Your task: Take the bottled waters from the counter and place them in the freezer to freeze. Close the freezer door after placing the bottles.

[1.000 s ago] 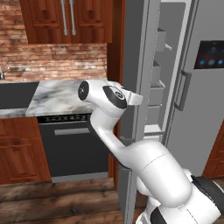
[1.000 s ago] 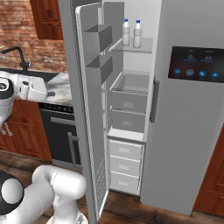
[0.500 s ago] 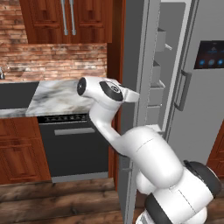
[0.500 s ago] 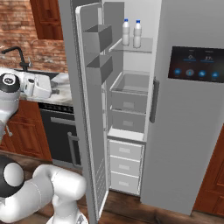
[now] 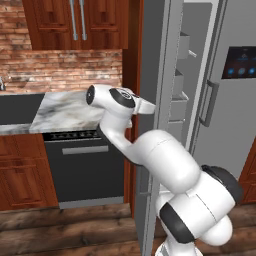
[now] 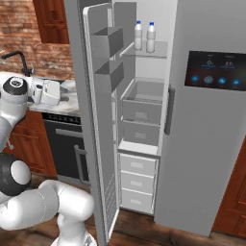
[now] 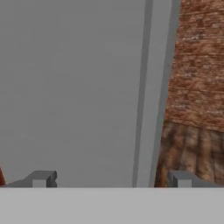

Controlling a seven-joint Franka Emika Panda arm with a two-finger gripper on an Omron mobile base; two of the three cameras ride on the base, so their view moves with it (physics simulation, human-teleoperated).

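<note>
Hovering with the pincer (image 7: pixel 111 179) spread wide and empty right against the outer face of the open freezer door (image 7: pixel 70 87), both bottles (image 6: pixel 145 36) sitting on the freezer's (image 6: pixel 144 120) top shelf beyond that door, only closing remaining.

no readable text, dispenser panel (image 6: pixel 215 70) shows only blurred blue icons
</note>
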